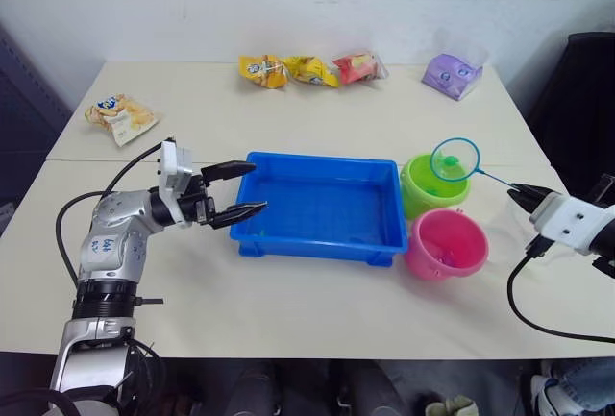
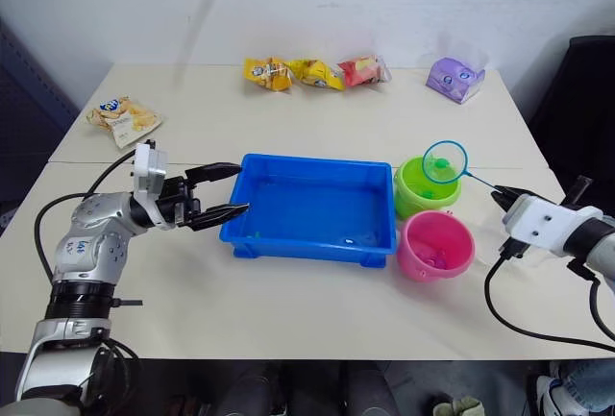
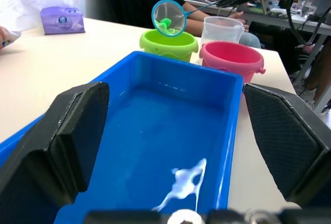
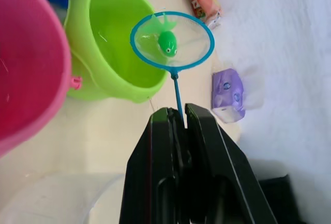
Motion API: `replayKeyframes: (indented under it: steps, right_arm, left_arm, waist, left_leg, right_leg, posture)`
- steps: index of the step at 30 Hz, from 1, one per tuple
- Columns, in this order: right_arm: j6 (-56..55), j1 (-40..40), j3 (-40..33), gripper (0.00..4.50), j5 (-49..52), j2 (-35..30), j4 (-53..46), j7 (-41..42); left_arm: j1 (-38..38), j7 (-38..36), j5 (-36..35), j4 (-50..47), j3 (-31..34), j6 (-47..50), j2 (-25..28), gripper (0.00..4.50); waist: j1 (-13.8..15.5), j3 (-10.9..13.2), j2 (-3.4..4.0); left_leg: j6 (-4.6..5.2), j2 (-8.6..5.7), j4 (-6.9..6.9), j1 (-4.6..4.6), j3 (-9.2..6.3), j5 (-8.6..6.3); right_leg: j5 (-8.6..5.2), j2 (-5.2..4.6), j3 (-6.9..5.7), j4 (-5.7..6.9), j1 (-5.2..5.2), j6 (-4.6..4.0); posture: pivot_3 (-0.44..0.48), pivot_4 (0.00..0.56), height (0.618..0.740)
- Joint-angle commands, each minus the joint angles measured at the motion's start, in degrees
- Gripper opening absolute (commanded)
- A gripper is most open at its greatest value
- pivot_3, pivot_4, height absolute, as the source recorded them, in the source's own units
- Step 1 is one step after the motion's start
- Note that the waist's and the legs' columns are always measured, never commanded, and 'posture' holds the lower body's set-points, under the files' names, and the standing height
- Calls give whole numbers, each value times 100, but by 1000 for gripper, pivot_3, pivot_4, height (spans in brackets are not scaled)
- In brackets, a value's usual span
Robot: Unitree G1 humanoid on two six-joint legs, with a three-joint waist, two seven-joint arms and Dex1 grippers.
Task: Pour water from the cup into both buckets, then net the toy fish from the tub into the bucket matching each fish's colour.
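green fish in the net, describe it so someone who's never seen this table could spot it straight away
Start at the blue tub in the middle of the table; two pails stand at its right end. Above the lime green bucket, the farther one, the right claw holds a blue-rimmed net by its thin stick. The green fish lies in that hoop, the only fish held in the air rather than lying in a container.

We see the net point(image 4: 172, 41) with a green fish point(image 4: 167, 43) in it, up over the green bucket point(image 1: 430, 183). The pink bucket point(image 1: 445, 244) sits just beside the blue tub point(image 1: 319, 207).
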Motion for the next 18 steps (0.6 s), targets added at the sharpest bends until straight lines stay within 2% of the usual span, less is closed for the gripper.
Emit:
replayKeyframes:
  steps: [1,5,8,12,14,18]
  right_arm:
    - [-1198,-119,-29,0,-1481,-429,165,-1401]
    - [-1804,-75,-81,0,-2931,-727,332,-3223]
    - [-1836,2,37,0,-3448,-948,518,-3956]
    - [-1761,-3,382,0,-3559,-1074,1017,-4405]
    - [-1594,-51,527,0,-3881,-1085,1033,-4895]
    - [-1330,-136,648,0,-4038,-1159,962,-5377]
  left_arm:
    - [-22,82,-22,-238,-25,-16,-28,4441]
    - [-30,102,-44,-271,-62,9,-67,4441]
    - [-73,102,-61,-236,-78,-11,-103,4441]
    - [-126,99,-84,-181,-89,-19,-171,4441]
    - [-159,91,-66,-154,-142,-9,-229,4441]
    - [-218,105,-57,-122,-155,-8,-298,4441]
  waist:
    - [-2,0,0]
    - [7,0,0]
    - [7,0,0]
    - [4,0,0]
    - [3,0,0]
    - [-4,0,0]
  left_leg:
    - [-2,0,0,0,0,1]
    - [-9,0,0,1,0,5]
    - [-10,0,0,0,1,6]
    - [-10,0,0,1,2,6]
    - [-10,0,1,1,3,6]
    - [-13,0,1,2,6,8]
  right_leg:
    - [0,1,0,0,-1,0]
    - [0,2,2,2,-2,0]
    - [0,3,3,1,-1,0]
    - [0,4,4,-1,1,0]
    - [0,5,4,1,1,0]
    - [0,8,7,4,0,0]
  posture:
    - [0,150,740]
    - [0,150,740]
    - [0,150,740]
    - [0,150,740]
    - [0,150,740]
    - [0,150,740]
